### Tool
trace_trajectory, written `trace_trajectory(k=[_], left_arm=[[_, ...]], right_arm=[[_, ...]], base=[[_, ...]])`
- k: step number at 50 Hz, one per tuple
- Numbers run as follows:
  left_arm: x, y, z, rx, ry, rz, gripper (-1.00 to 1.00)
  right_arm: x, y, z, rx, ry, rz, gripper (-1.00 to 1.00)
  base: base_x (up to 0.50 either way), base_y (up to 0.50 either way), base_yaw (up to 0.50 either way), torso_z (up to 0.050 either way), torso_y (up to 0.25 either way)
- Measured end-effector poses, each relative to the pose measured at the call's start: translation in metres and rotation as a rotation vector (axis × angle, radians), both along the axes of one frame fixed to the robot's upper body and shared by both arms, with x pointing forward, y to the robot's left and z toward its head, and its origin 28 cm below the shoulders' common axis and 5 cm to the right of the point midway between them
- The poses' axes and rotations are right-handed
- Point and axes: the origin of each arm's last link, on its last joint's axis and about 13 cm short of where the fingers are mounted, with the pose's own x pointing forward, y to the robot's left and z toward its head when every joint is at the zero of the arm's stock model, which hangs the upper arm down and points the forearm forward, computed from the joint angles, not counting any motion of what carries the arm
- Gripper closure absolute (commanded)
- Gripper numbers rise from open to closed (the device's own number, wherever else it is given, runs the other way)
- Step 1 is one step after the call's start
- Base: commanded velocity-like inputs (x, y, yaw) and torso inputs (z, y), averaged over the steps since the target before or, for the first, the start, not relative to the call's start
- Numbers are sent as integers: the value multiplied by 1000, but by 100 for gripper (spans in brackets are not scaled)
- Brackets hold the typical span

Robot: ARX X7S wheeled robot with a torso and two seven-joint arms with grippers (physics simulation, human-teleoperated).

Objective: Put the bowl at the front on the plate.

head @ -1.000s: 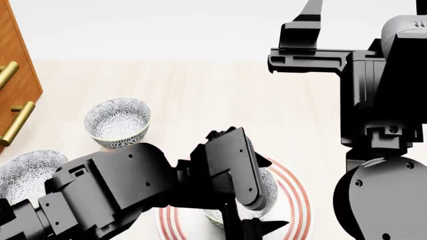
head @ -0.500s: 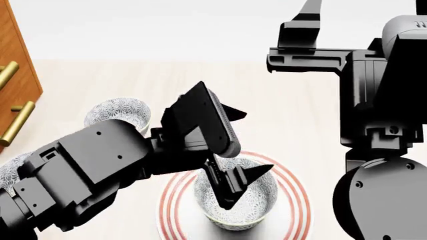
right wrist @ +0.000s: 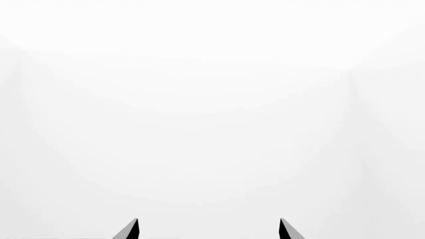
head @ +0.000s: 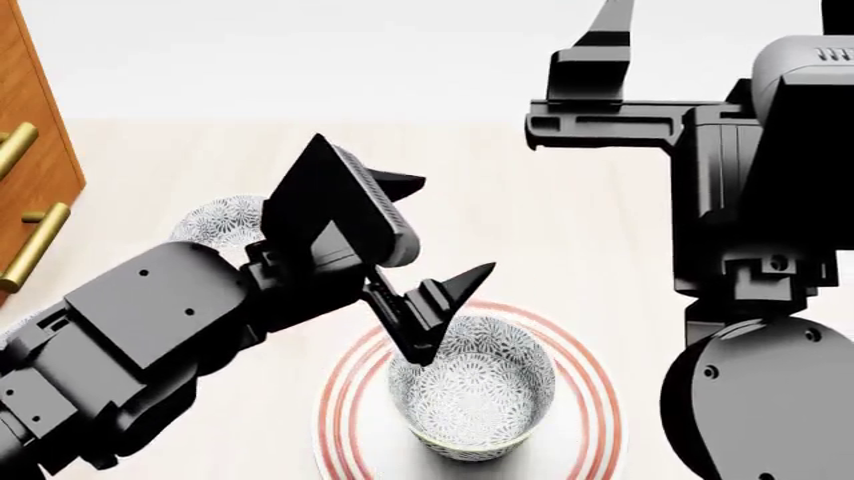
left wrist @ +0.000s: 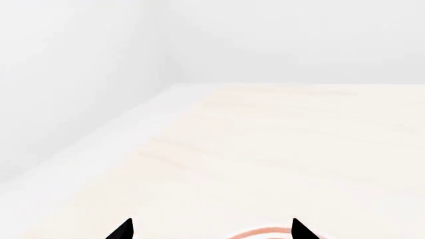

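**Bowl seated on the ringed plate, left gripper spread above it**

We see the bowl [head: 471,385] standing upright in the middle of the plate [head: 344,400], its flower-patterned inside facing up and the plate's red rings showing around it. In the head view the pair sits at about six o'clock, close to the lower edge.

Our left gripper [head: 441,315] hangs over the bowl's rim at roughly eleven o'clock from the bowl's centre. Its fingers are spread wide and hold nothing; whether the lower fingertip touches the rim we cannot tell. In the left wrist view we see only the two dark fingertips [left wrist: 122,230] set well apart, with a sliver of red ring between them and pale table [left wrist: 279,149] beyond.

A second bowl [head: 220,220], same pattern, stands at about ten o'clock from the plate, largely hidden behind the left arm. A wooden cabinet [head: 34,150] with brass handles is at the far nine o'clock edge.

Our right gripper [head: 601,40] is raised at about one o'clock, well away from the plate. The right wrist view shows its two tips wide apart against blank white, holding nothing.
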Motion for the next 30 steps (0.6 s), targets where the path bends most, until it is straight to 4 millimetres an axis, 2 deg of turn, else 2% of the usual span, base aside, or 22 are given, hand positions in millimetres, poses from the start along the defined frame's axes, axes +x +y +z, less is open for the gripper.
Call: trace_trajectory(k=[30], left_arm=[[-11,15,-3,-129,-34,111,-100]], right_arm=[[2,2,-6,-1,6,13,-100]], base=[[0,0,0,0,0]])
